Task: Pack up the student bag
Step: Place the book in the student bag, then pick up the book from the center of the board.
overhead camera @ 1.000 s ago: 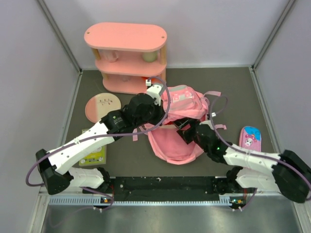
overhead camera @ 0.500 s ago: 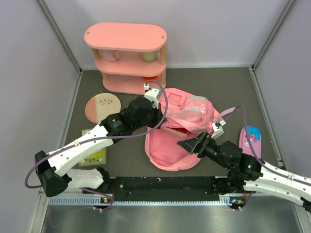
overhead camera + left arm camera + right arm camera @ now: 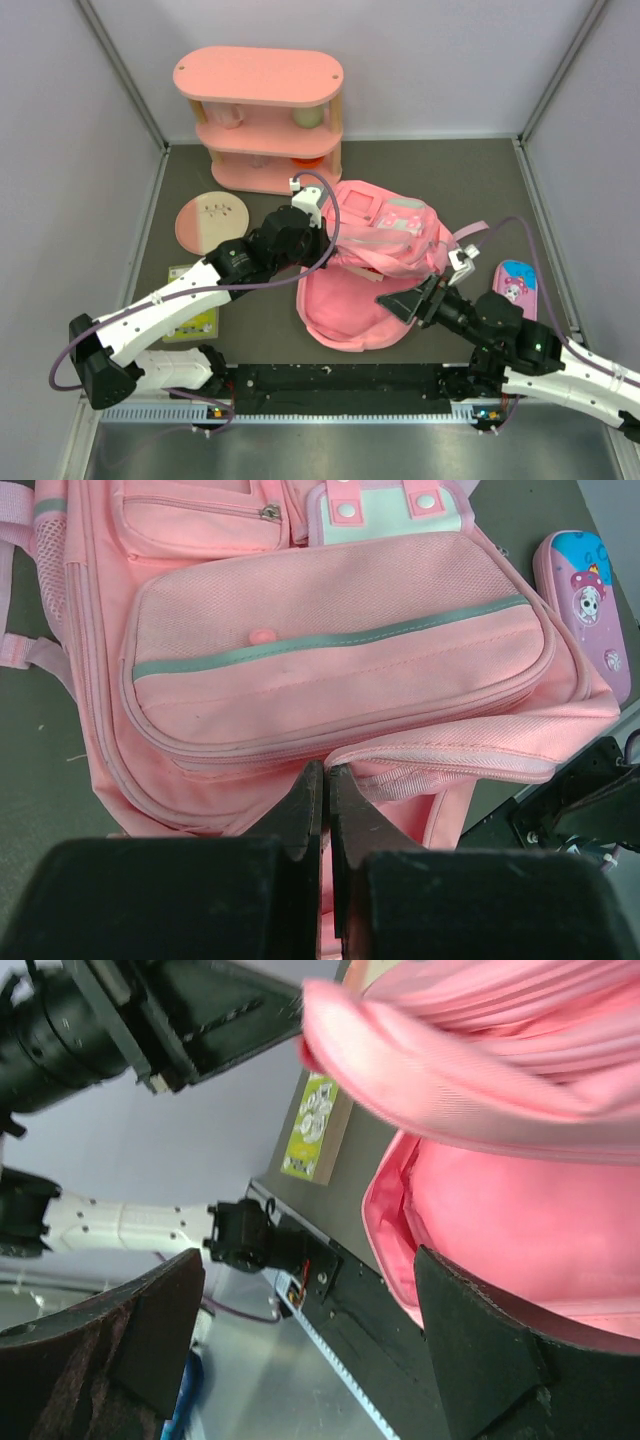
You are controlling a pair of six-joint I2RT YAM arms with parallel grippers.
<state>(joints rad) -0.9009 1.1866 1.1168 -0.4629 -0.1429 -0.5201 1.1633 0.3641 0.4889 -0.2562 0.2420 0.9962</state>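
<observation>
top external, left gripper [image 3: 326,785] clenched on student bag [image 3: 385,225], right gripper [image 3: 308,1260] released, pulled back

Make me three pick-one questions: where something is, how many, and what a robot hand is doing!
1. The pencil case lies: A. right of the student bag; B. left of it; C. on it.
2. Tiers on the pink shelf: A. one; B. five; C. three.
3. The right gripper is: A. shut on a cup; B. open; C. shut on a pen.
Answers: 1 A, it lies past the bag's right side. 2 C, three pink boards stacked. 3 B, jaws wide apart, gripping nothing.
</observation>
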